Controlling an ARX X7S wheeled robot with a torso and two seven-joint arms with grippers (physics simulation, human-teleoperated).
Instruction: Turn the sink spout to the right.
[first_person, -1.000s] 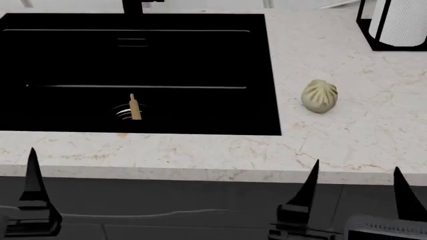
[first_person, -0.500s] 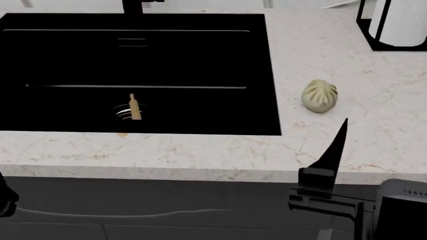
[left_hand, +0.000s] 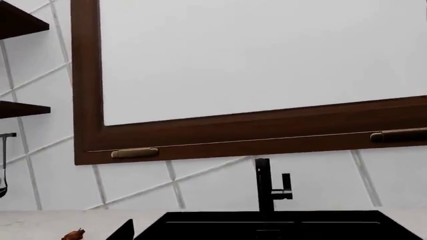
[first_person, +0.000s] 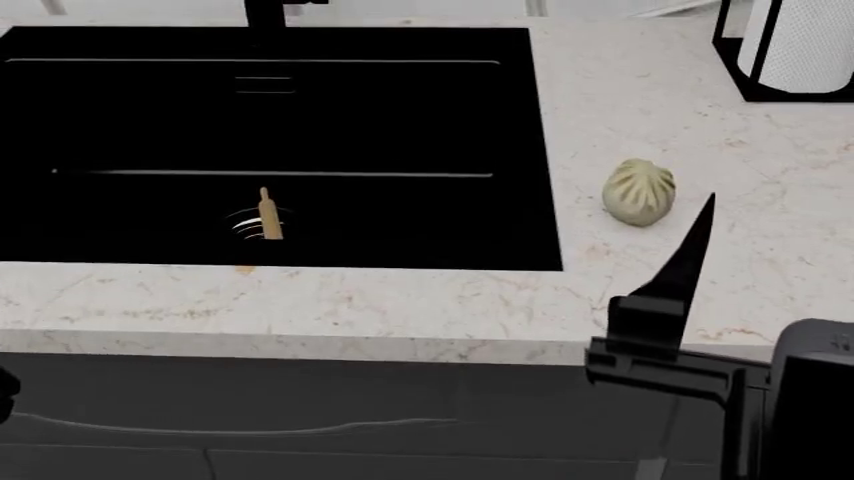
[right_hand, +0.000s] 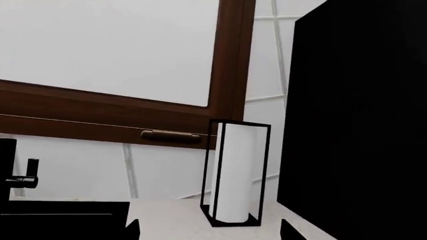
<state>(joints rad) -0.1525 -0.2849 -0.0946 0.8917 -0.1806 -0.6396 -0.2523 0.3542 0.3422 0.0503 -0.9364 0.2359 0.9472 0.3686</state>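
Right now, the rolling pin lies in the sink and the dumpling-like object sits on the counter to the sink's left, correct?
Not quite. The rolling pin does lie in the sink, by the drain, but the dumpling-like object sits on the counter to the sink's right, not its left. The head view shows this, with the right tool rising just in front of it.
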